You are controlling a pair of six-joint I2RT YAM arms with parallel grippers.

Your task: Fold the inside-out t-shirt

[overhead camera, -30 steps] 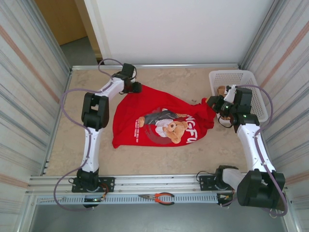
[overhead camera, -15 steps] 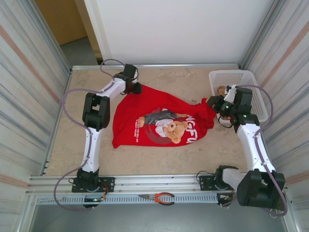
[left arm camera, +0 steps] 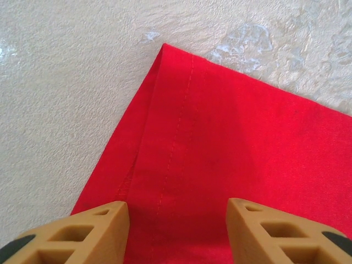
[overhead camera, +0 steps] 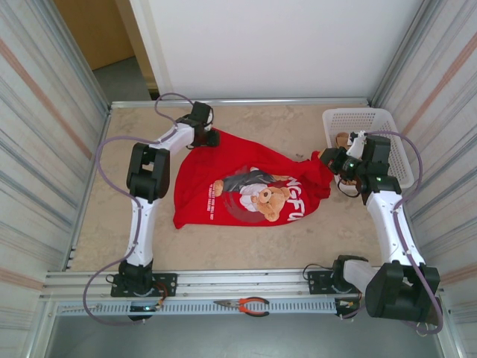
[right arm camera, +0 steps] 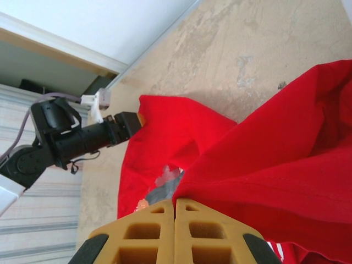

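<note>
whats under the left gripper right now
A hemmed corner of the red t-shirt lies flat beneath the left gripper, on the table. Whatever is under the cloth is hidden.

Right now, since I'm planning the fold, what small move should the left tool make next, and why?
Probably lower the left tool and close it on the hemmed edge of the t-shirt. Its jaws stand open above that edge, which lies flat on the table, while the right tool is shut on the shirt's other end; a second grip would let both arms spread the cloth.
</note>
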